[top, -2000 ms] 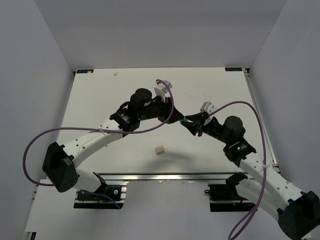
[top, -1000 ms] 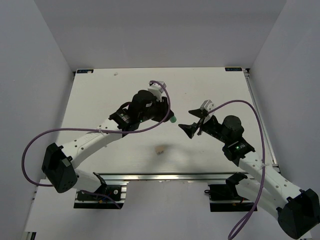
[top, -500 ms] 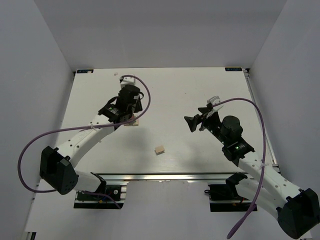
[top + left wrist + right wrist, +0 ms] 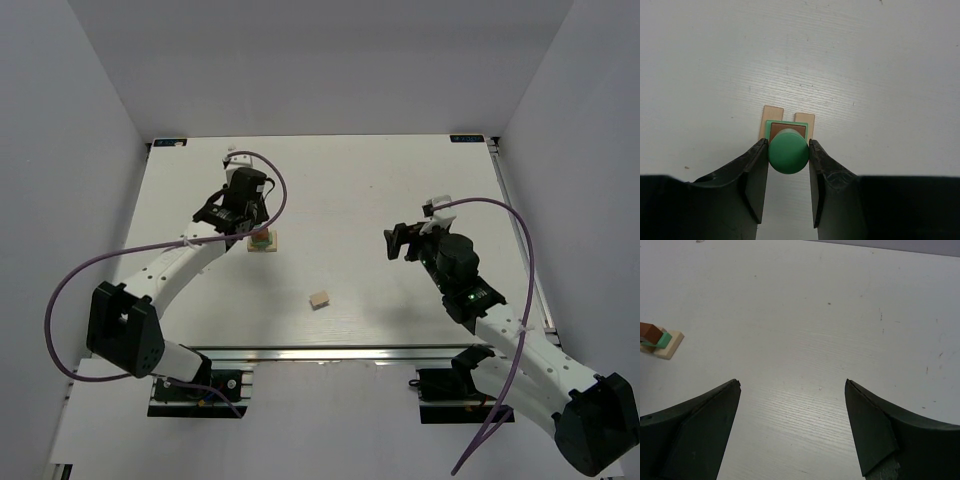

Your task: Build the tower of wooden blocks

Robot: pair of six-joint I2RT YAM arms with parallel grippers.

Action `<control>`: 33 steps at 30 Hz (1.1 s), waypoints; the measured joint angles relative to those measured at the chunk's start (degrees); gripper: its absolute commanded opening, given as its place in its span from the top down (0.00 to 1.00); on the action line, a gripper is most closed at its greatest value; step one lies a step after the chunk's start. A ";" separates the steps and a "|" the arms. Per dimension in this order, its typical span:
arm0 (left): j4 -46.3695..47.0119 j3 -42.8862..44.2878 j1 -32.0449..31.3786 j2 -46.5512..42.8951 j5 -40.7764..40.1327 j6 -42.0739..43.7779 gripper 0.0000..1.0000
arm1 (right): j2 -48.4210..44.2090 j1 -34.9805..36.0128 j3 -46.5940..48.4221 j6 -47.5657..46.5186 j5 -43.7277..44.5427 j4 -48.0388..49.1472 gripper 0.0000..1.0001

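Observation:
The wood block tower stands left of the table's centre as a low stack. In the left wrist view it shows two tan blocks at the bottom, a mint-green layer and a dark brown block above them. My left gripper hovers directly over the stack, shut on a green round block seen end-on. One loose tan block lies alone nearer the front. My right gripper is wide open and empty over bare table on the right. The tower sits at that view's left edge.
An aluminium rail runs along the near edge between the arm bases. Purple cables loop beside each arm. Grey walls close in the white table on the left, right and back.
My left arm swung left across the table with the green round block and now holds it over the stack. The right gripper drew back to the right and opened wider.

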 measured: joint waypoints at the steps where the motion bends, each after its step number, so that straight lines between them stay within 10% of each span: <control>1: 0.02 0.00 0.17 0.66 0.15 0.00 1.00 | 0.00 0.00 0.00 0.07 0.57 -0.04 0.11; 33: 0.33 0.02 1.49 6.40 3.15 1.05 1.00 | 1.11 0.00 -0.17 0.55 3.69 -1.01 0.11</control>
